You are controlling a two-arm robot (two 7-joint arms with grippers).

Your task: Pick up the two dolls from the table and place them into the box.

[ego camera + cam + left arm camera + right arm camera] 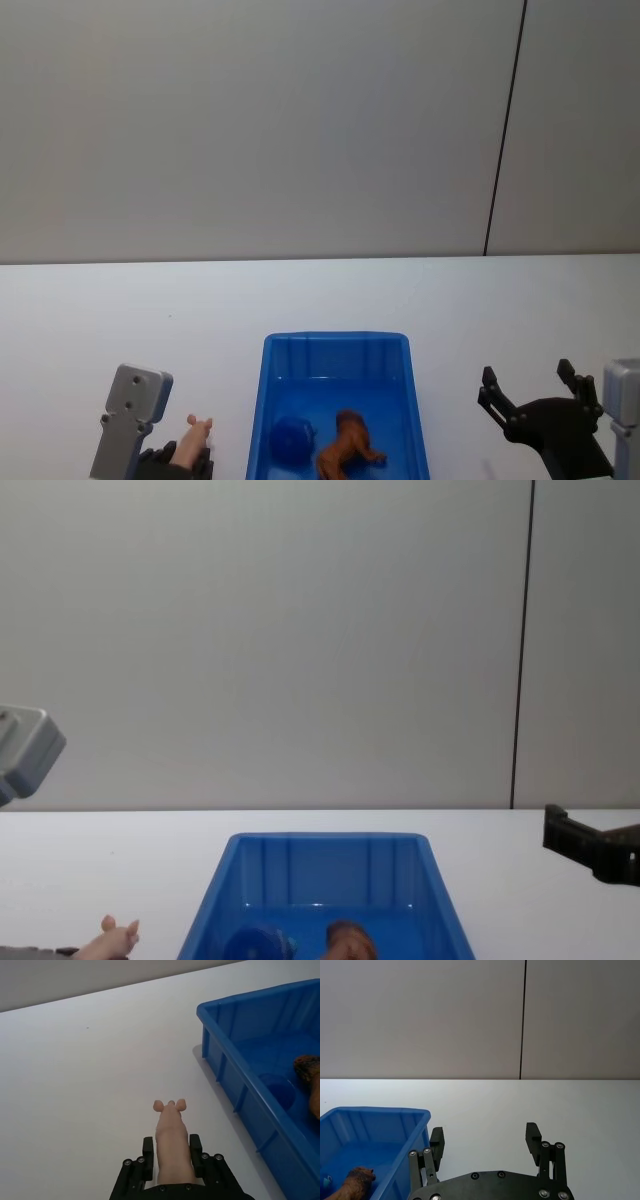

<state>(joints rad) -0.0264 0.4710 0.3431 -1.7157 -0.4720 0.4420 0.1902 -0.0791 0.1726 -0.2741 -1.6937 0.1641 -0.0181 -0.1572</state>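
Note:
A blue box stands on the white table in front of me. Inside it lie a rounded blue doll and a shaggy brown doll; the brown one also peeks over the wall in the right wrist view. A pale pink doll sticks out between the fingers of my left gripper, which is closing on it just left of the box. My right gripper is open and holds nothing, to the right of the box.
A plain grey wall with a dark vertical seam rises behind the table's far edge. White tabletop stretches on both sides of the box and behind it.

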